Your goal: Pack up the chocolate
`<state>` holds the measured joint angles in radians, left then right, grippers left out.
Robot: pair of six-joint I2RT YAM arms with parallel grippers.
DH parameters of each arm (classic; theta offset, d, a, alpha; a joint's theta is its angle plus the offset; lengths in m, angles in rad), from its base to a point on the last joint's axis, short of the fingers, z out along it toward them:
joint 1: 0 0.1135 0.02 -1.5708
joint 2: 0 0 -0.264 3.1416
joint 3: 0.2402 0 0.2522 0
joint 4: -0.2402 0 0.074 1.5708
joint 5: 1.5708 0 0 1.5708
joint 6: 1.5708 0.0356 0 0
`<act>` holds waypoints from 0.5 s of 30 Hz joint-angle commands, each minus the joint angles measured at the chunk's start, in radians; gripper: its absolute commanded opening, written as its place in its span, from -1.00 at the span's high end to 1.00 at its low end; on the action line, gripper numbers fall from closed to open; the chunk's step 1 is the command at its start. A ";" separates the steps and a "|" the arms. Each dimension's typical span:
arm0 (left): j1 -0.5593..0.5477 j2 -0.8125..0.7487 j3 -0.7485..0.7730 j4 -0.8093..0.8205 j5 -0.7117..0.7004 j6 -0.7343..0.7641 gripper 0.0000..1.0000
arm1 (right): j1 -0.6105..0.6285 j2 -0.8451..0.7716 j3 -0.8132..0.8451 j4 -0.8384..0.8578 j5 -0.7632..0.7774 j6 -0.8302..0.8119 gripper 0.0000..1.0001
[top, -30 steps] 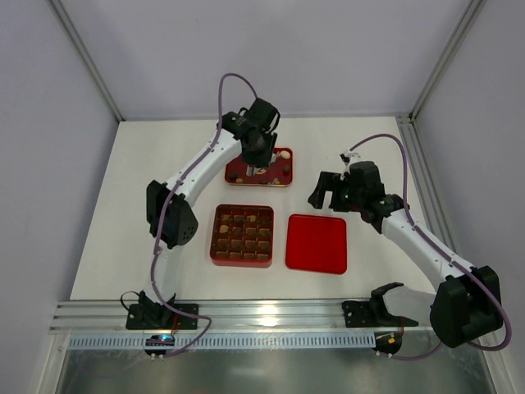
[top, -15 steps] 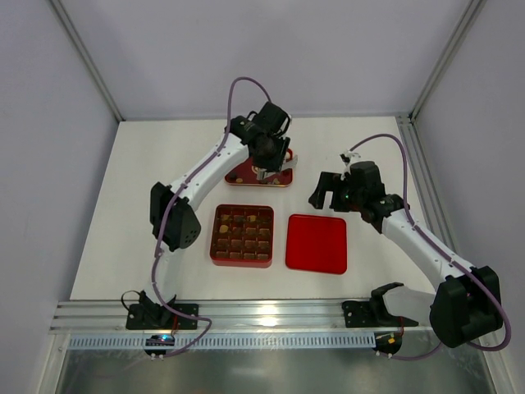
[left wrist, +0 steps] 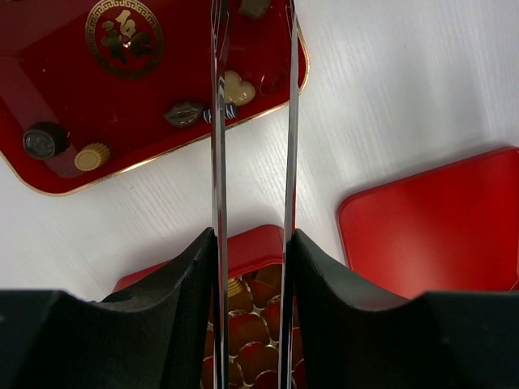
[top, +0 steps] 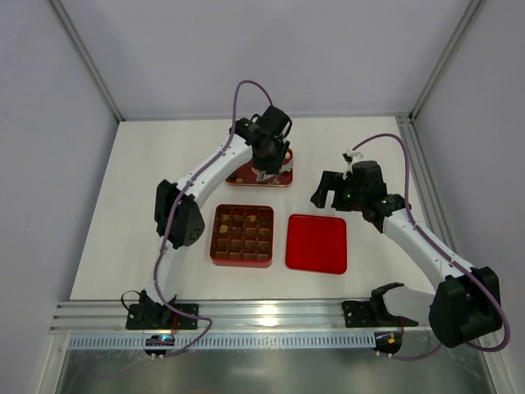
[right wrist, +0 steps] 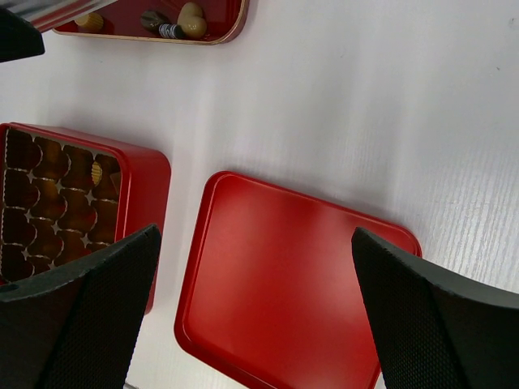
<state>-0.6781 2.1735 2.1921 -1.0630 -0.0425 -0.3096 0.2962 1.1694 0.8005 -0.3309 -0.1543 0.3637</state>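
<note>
**Red lid under my right wrist**

The flat red lid [right wrist: 292,284] lies on the white desk [right wrist: 365,121], showing between my right jaws, which stand wide apart. Just left I see the red box [right wrist: 142,186], one tan chocolate [right wrist: 96,173] in its brown grid. A red tray [right wrist: 219,16] at the top edge holds more pieces.

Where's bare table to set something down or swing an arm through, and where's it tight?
Widest bare patch: the table left of the left arm. Also bare: the near strip in front of the compartment box and lid, and the far right corner. Tight: the slim gap between box and lid, and the candy tray under the left end effector.
</note>
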 commanded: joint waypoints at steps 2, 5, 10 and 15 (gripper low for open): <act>0.003 0.011 0.057 0.014 -0.033 0.021 0.19 | -0.006 -0.025 0.008 0.004 -0.001 -0.019 -0.99; 0.002 0.019 0.060 0.009 -0.036 0.027 0.19 | -0.008 -0.025 0.006 0.004 -0.001 -0.020 -0.99; 0.002 0.032 0.066 0.009 -0.031 0.029 0.19 | -0.011 -0.025 0.003 0.006 -0.002 -0.020 -0.99; 0.002 0.045 0.067 0.008 -0.025 0.029 0.20 | -0.014 -0.024 -0.003 0.010 -0.005 -0.019 -0.99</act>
<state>-0.6785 2.2108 2.2105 -1.0660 -0.0631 -0.3016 0.2890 1.1694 0.8001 -0.3309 -0.1551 0.3603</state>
